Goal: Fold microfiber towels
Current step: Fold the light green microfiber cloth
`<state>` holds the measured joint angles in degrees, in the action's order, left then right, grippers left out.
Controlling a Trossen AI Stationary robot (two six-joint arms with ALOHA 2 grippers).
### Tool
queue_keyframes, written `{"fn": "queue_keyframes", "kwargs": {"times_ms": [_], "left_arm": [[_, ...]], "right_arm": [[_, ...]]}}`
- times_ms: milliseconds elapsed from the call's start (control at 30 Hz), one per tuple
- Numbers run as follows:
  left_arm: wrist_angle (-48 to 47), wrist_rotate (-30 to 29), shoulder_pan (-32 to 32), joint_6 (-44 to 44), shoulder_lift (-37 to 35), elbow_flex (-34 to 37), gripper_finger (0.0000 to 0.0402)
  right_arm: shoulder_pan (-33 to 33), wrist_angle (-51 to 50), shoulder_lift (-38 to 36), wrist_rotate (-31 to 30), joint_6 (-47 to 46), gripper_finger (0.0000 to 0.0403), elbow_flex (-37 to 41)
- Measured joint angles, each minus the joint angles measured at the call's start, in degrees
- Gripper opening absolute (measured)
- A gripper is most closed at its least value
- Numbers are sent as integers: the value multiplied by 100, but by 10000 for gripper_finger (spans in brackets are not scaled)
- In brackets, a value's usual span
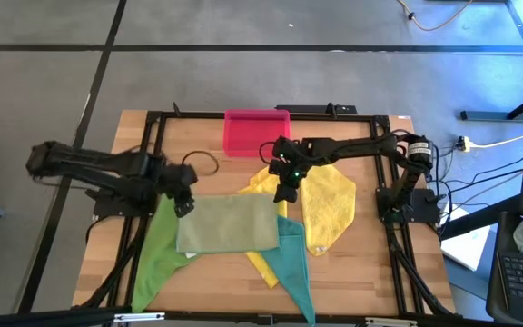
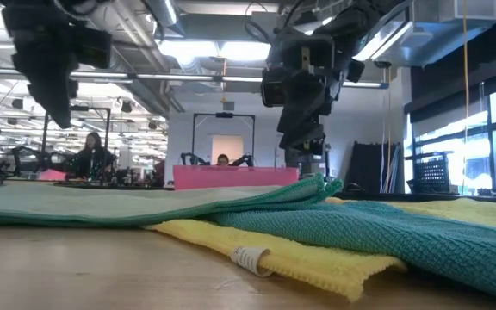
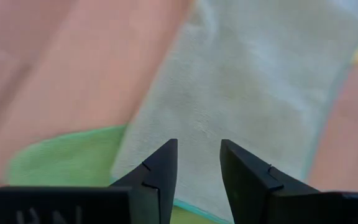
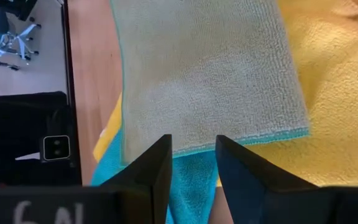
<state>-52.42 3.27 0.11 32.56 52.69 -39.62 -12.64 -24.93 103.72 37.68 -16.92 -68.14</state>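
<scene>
Yellow cloth (image 2: 304, 261) lies nearest in the low view, a rolled edge with a small white tag, and the teal cloth (image 2: 386, 231) drapes over it. Five cloths lie on the wooden bench (image 1: 370, 272): one bright green (image 1: 157, 250), one pale olive (image 1: 228, 223), two yellow and one teal.

From above, the pale olive cloth is a flat rectangle in the middle of the bench, its long axis running left to right. The bright green cloth sticks out from under its left end and trails toward the near left corner. The teal cloth (image 1: 295, 263) points its tip toward the near edge, right of centre. One yellow cloth (image 1: 329, 207) spreads to the right of the olive one; the other (image 1: 261, 266) shows as a strip beneath it, running toward the near edge.

One pink tray (image 1: 256, 131) sits at the far side.

Two arms are at work. The left gripper (image 3: 197, 163) hangs over the olive cloth's left end, fingers apart and holding nothing. The right gripper (image 4: 192, 160) hangs over its far right corner, fingers likewise apart and empty.
</scene>
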Motion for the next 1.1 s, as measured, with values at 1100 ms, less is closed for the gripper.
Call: {"fn": "queue_keyframes", "kwargs": {"times_ms": [1100], "left_arm": [[-2508, 1800, 3808, -5998, 4097, -1488, 72]], "right_arm": [[499, -13, 2, 297, -671, 126, 0]]}}
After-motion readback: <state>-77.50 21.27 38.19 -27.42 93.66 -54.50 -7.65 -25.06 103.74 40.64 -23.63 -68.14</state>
